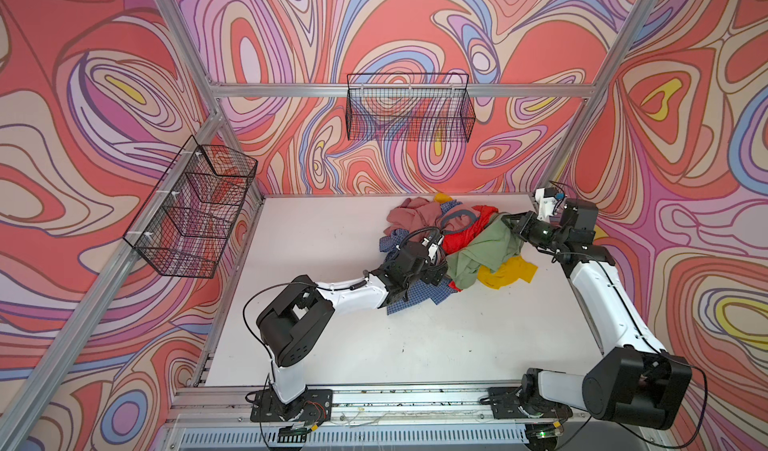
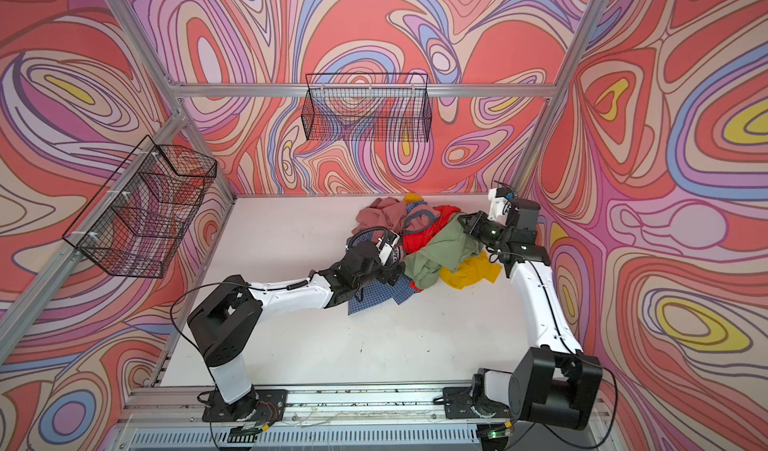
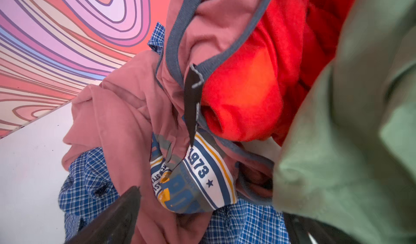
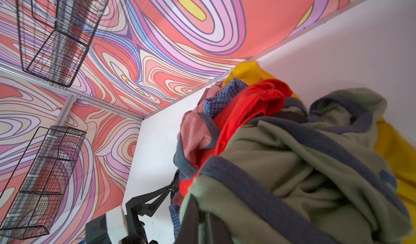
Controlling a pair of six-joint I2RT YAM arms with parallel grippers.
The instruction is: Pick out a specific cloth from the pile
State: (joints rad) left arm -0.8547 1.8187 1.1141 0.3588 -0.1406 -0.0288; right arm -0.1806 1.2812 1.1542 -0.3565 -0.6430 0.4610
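Pinched shut, my right gripper point(image 4: 202, 224) holds a fold of the cloth point(image 1: 482, 249), while my left gripper point(image 3: 211, 205) is spread wide and grips nothing, just over the dusty-pink top point(image 3: 126, 119) and blue checked shirt point(image 3: 90, 186). On the white table point(image 1: 332, 324), the pile point(image 1: 415, 220) sits toward the far right. The cloth lies across its right side, over a red garment point(image 1: 461, 241) and a yellow one point(image 1: 505, 276).

You have a black wire basket point(image 1: 409, 110) on the back rail point(image 1: 282, 90); a compartmented basket point(image 1: 189, 212) on the left rail point(image 1: 62, 345); a white table point(image 1: 353, 345) below.
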